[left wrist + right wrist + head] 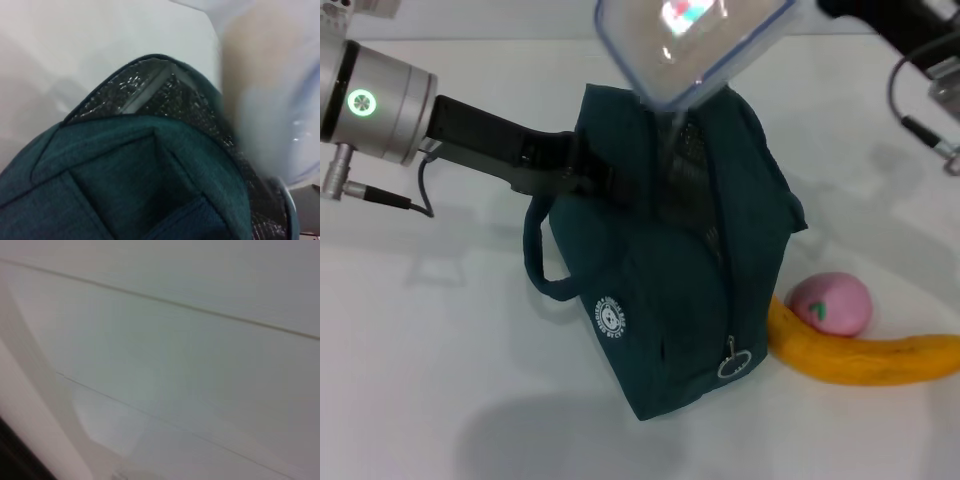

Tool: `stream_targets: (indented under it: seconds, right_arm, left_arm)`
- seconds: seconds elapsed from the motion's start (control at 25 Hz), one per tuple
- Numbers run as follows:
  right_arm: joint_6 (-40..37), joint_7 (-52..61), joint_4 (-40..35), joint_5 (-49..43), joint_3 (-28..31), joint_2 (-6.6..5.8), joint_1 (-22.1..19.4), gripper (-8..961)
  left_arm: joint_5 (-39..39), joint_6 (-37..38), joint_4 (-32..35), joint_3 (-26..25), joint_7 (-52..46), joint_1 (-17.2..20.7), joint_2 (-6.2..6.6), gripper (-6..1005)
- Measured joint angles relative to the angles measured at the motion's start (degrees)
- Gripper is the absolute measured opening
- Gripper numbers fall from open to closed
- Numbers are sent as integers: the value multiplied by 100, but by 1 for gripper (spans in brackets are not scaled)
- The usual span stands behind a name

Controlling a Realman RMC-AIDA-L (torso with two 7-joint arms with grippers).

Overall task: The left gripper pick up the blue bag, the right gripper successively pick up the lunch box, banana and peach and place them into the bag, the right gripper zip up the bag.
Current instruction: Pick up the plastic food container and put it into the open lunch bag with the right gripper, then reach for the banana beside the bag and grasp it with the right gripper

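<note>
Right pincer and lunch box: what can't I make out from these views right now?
- Right pincer: not in the head view, cut off past the top edge beyond the lunch box; the right wrist view shows only a pale blurred surface.
- Left pincer: its fingers are hidden against the blue bag in the head view.
- Bag interior: the left wrist view shows foil lining; the blurred box blocks the rest.

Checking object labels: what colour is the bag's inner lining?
Silver foil lining inside the blue bag; left wrist view shows it best.
</note>
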Motion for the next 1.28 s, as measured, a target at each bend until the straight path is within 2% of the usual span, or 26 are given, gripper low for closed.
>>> stream_targets:
  seconds: [0.32,0.52,0.84,1.12,1.28]
  right_arm:
    - [698,-151,-96,-2,-785,1,-143,97]
    - [824,-136,-262,1,-866,0,-316,99]
    - [1043,-98,-310,3,-1376,0,-156,102]
    - [1049,-99,-486,26,-1414,0,-150,104]
    - [921,-89,-745,7,-1418,-28,-180,257]
  left_arm:
    - [3,-241,-2,-56,74,116,18,32]
    - [4,-397,-2,-70,81,213,61,32]
    - [4,-433,-10,-37,142,172,48,32]
    - [4,-453,-82,-63,202,234,39,32]
    - [4,-494,-147,-70,245,262,54,32]
